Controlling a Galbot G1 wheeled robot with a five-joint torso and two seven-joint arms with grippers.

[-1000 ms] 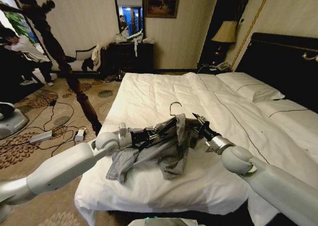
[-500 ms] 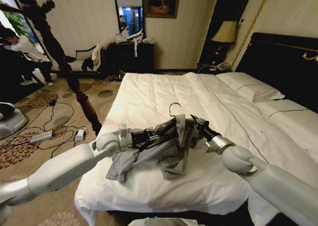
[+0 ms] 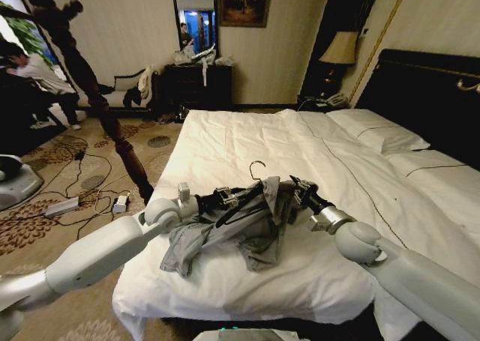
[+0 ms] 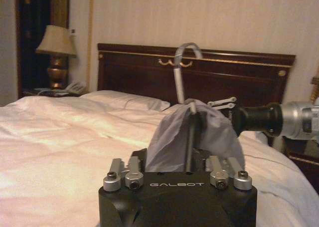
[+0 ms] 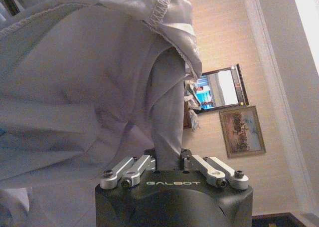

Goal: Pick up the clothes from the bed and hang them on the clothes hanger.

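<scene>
You are looking at the clothes (image 3: 238, 232), a crumpled grey garment lying near the foot edge of the bed (image 3: 247, 142) and lifted at its top between 2 grippers. The clothes hanger (image 3: 257, 166) is poking its wire hook up out of the garment's collar. Left of the garment, the left gripper (image 3: 241, 197) is opening around the hanger's dark bar. On the garment's right, the right gripper (image 3: 294, 195) is pinching a fold of grey cloth

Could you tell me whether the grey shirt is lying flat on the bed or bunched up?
Bunched up: the shirt is crumpled, pinched by the right gripper, with the left gripper opening around the hanger.
</scene>
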